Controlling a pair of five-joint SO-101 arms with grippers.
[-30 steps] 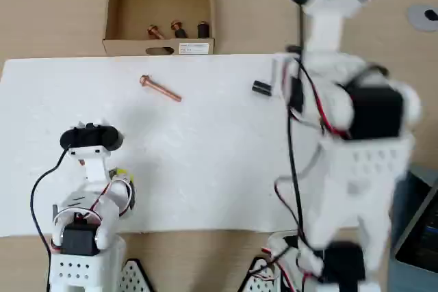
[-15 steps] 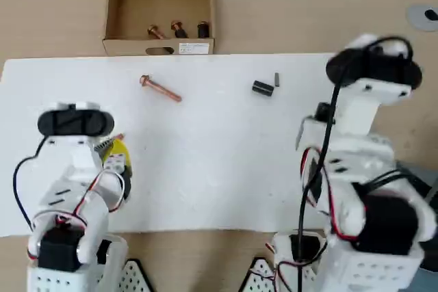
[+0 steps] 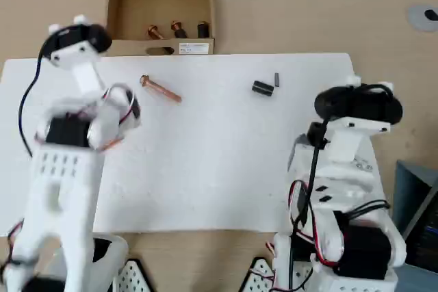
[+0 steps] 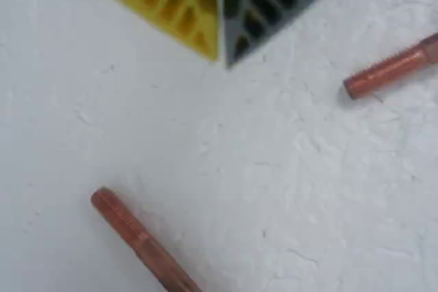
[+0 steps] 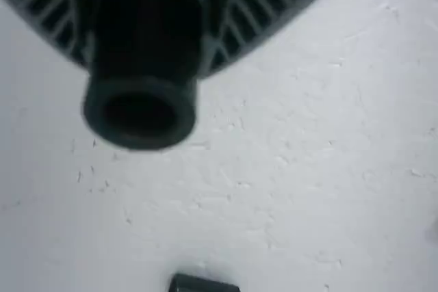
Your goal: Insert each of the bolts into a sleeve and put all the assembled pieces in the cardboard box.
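Cardboard box (image 3: 109,11) stands on the wooden table (image 3: 308,22) at the far edge of the white mat (image 3: 219,169), with three copper-and-black pieces (image 3: 178,29) in a row against its near wall. One bolt (image 3: 161,89) lies bare on the mat just in front of the box, beside the raised left arm (image 3: 75,121). Left gripper (image 4: 222,56): yellow and dark fingers pressed tip to tip, nothing between them, poised over the mat. Its wrist view records a copper shaft (image 4: 140,241) and a second copper shaft (image 4: 390,70) lying well apart on the mat (heads out of frame; which one matches the bolt seen from above cannot be told). Right gripper (image 5: 147,32): fingers clamped on a black sleeve (image 5: 140,114), its open bore facing the wrist camera, held above the mat. A second sleeve (image 3: 263,87) lies on its side on the mat beyond the right arm (image 3: 352,162), with a small grey pin (image 3: 276,79) just beside it.
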